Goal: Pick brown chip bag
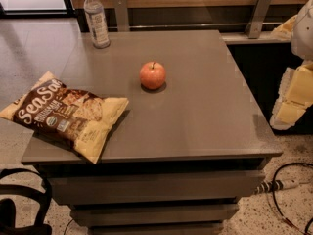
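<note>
The brown chip bag point(66, 114) lies flat at the table's front left corner. It is dark brown and pale yellow with white "SeaSalt" lettering, and its left end hangs over the table's edge. My gripper point(292, 99) is at the far right of the view, beyond the table's right edge. It is white with pale yellow parts, far from the bag, and holds nothing that I can see.
A red apple point(152, 75) sits near the middle of the grey table point(205, 111). A clear water bottle point(96, 18) stands at the back left corner. Cables point(286, 190) lie on the floor at the lower right. A dark object point(19, 204) is at the lower left.
</note>
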